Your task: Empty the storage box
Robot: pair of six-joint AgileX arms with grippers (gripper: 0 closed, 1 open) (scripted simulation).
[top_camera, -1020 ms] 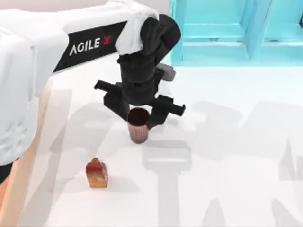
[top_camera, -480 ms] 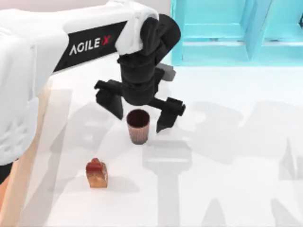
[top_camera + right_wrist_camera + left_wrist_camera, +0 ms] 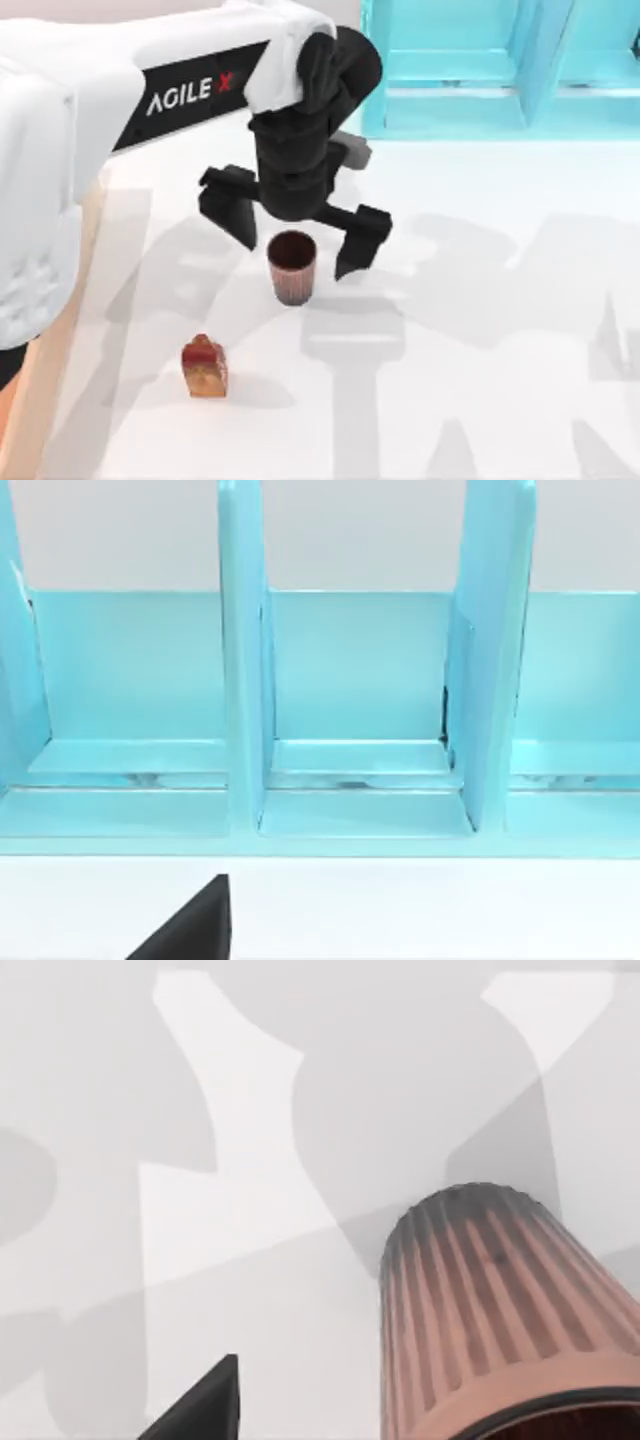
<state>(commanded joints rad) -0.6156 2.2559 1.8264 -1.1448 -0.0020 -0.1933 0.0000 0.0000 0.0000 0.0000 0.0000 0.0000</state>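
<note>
A ribbed brown cup (image 3: 291, 275) stands upright on the white table, outside the storage box. My left gripper (image 3: 296, 250) hangs just above it, open, with one finger (image 3: 235, 212) on each side of the rim and clear of it. The left wrist view has the cup's ribbed wall (image 3: 490, 1310) close up, with a dark fingertip (image 3: 205, 1405) beside it. The storage box (image 3: 62, 320) is the turquoise unit with open compartments at the back right. My right arm is parked, facing the storage box.
A small orange-brown item (image 3: 204, 367) lies on the table, in front and to the left of the cup. The turquoise storage box (image 3: 480, 70) stands at the back right, its open compartments (image 3: 355, 680) seen in the right wrist view. White tabletop stretches to the right of the cup.
My left gripper opened off the cup and its fingers spread wide. The cup stays standing where it was set down.
</note>
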